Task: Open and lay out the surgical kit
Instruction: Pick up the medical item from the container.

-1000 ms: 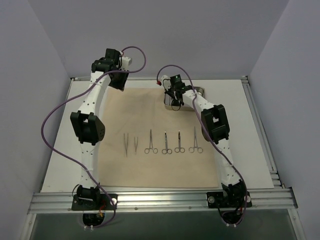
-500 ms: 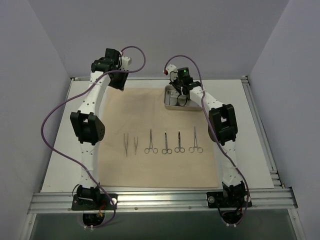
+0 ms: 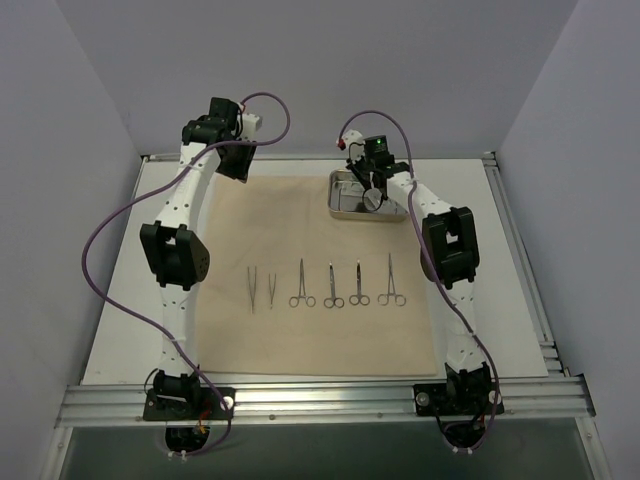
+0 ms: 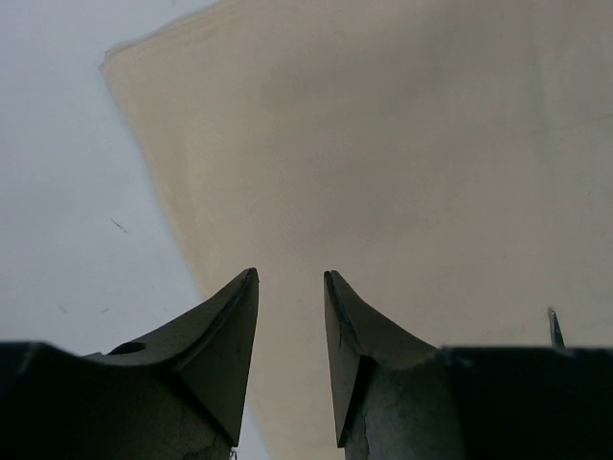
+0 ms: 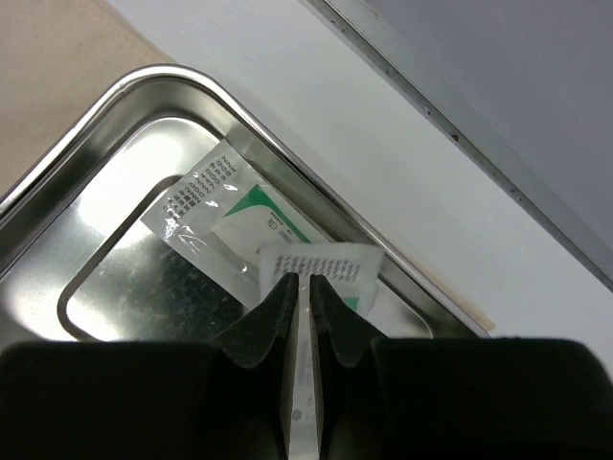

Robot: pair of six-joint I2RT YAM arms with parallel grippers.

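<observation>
The beige cloth wrap lies spread flat. On it lie two tweezers and several scissor-handled clamps in a row. The steel tray sits at the cloth's far right corner. My right gripper hangs over the tray, shut on a white packet held edge-on between its fingers. A second white packet with green print lies in the tray beneath it. My left gripper is open and empty above the cloth's far left corner.
White table surrounds the cloth, with metal rails at the far edge and the right edge. Grey walls close in on three sides. Purple cables loop off both arms.
My right gripper has risen a little over the tray, carrying the white packet; the tray now shows. The left arm has not moved.
</observation>
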